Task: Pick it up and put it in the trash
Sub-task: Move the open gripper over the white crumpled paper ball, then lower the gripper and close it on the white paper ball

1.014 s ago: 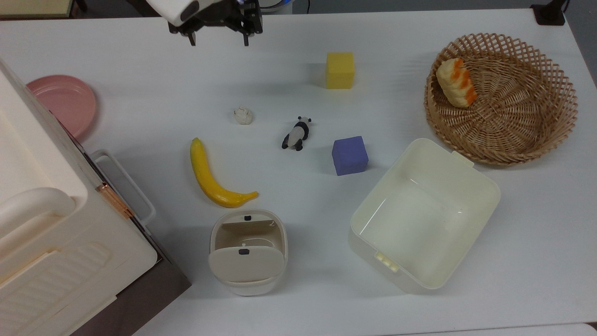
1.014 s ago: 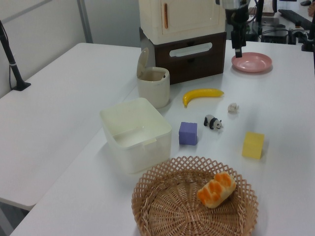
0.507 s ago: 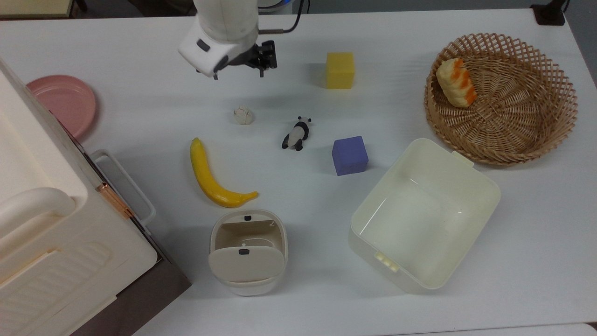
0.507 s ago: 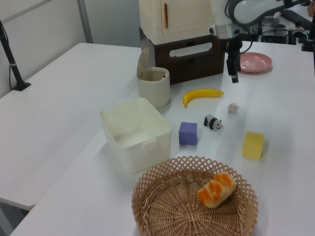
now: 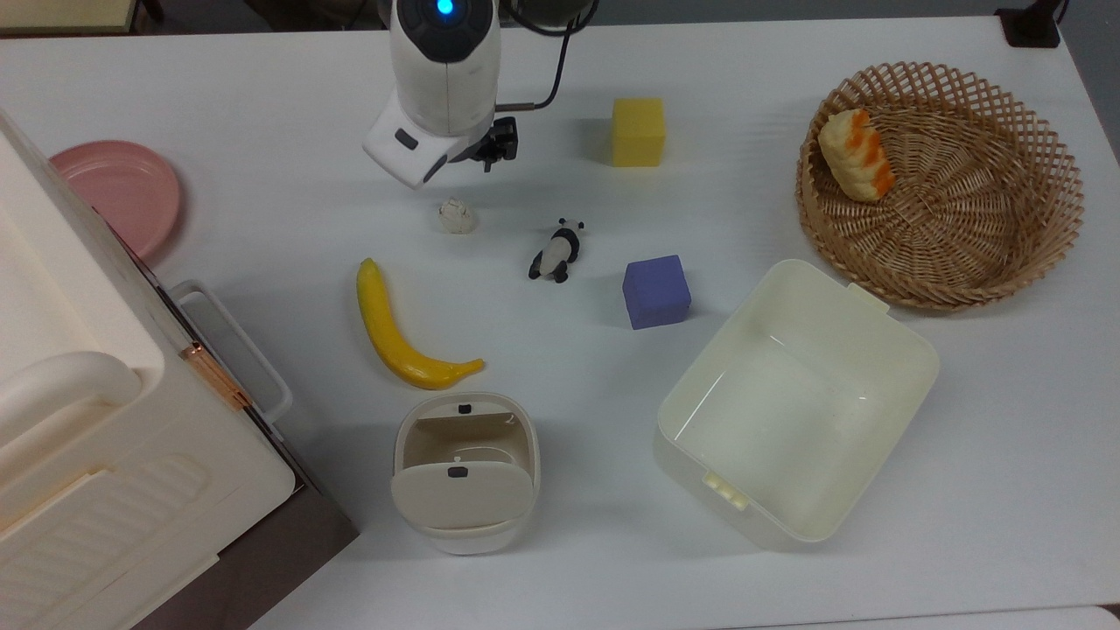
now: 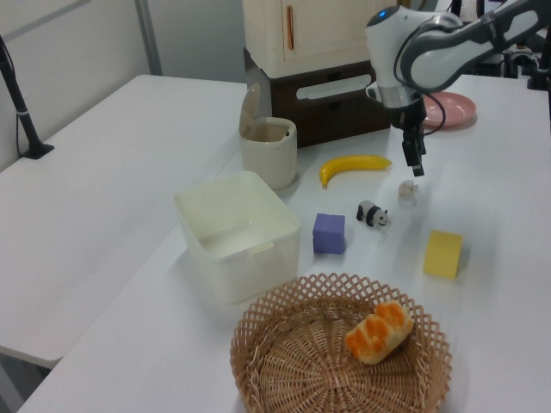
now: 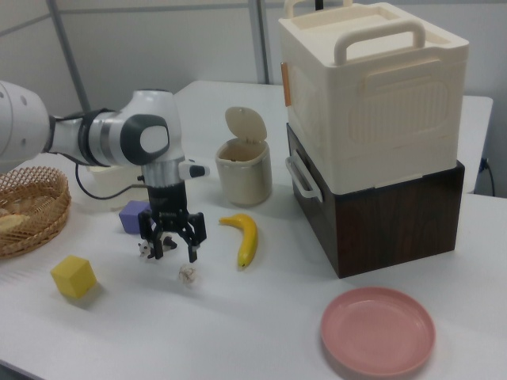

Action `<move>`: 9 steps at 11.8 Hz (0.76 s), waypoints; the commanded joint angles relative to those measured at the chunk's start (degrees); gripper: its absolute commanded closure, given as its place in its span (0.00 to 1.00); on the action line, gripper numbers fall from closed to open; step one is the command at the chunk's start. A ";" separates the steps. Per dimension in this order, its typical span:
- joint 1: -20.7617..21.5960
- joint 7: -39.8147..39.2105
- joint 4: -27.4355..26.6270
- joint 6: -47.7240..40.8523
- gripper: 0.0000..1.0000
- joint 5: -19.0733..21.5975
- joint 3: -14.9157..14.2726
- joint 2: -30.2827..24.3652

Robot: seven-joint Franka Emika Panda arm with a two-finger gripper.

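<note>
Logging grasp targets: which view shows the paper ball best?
The top view: the paper ball lies unobstructed on the table, just below the arm. In the left view it is a small pale lump under the claw; the right view shows it beneath the open claw.

Top view overhead; left, right views face across table [image 5: 262, 192].

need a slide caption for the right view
Open gripper poised above the paper ball, beside the banana; bin open behind.
</note>
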 commanded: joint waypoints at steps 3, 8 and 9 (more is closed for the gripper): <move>0.21 0.03 -1.05 6.26 0.31 -2.36 -0.16 4.38; 0.39 0.29 -0.70 8.55 0.73 -2.27 -0.16 5.36; 0.39 0.29 -0.70 8.20 0.74 -2.27 -0.16 5.10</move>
